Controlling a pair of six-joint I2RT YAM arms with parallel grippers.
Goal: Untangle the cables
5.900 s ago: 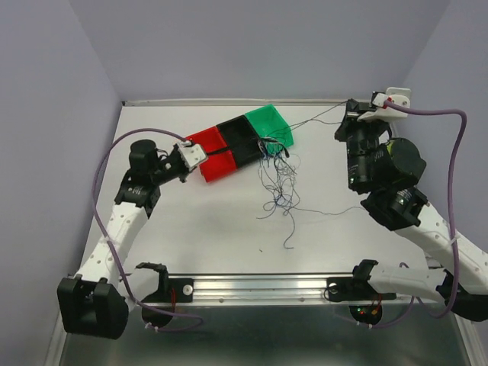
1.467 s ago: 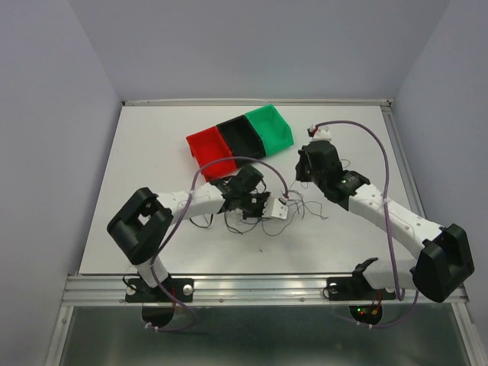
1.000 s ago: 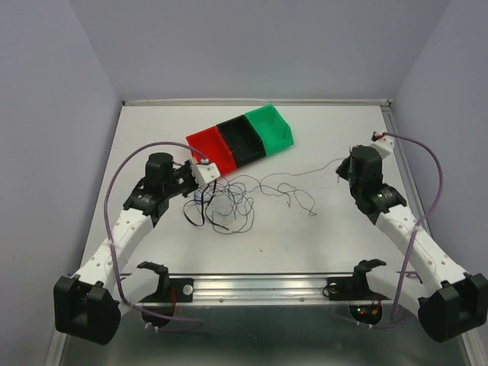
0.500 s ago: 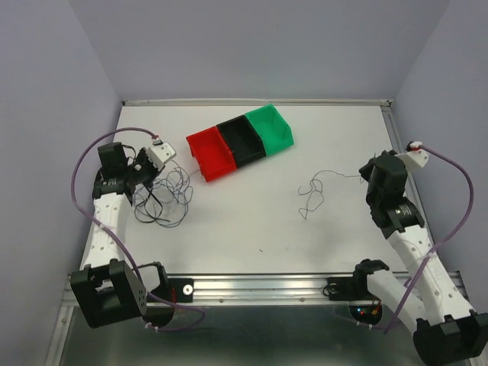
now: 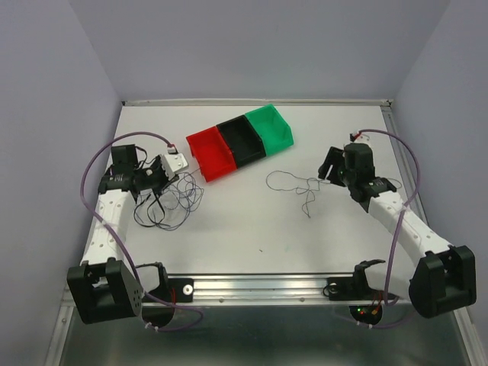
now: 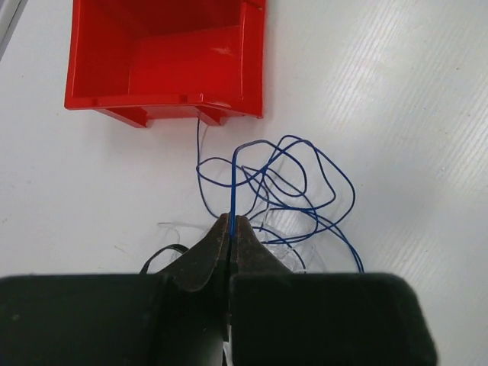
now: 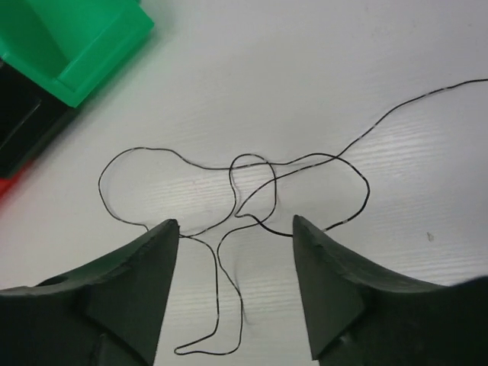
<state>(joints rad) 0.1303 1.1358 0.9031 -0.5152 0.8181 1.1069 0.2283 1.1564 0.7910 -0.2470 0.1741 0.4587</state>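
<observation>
The cables lie in two places. A loose clump of dark blue, black and whitish cables (image 5: 169, 202) rests on the left of the table, just below the red bin. My left gripper (image 6: 231, 219) is shut on one upright blue strand (image 6: 232, 183) of that clump, whose blue loops (image 6: 305, 191) spread out ahead of the jaws. A single thin black cable (image 7: 255, 162) curls alone on the right of the table (image 5: 293, 181). My right gripper (image 7: 235, 223) hovers over it, open, with the strand lying flat between and beyond the fingers.
Three joined bins stand at the back middle: red (image 5: 212, 151), black (image 5: 242, 139), green (image 5: 271, 126). The red bin (image 6: 164, 53) is just beyond the clump, the green one (image 7: 76, 38) up-left of the right gripper. Purple arm cables arc over both arms.
The right gripper has opened and moved left toward the middle; the black strand now lies loose on the table. The left gripper shifted slightly left, and the clump came with it.
</observation>
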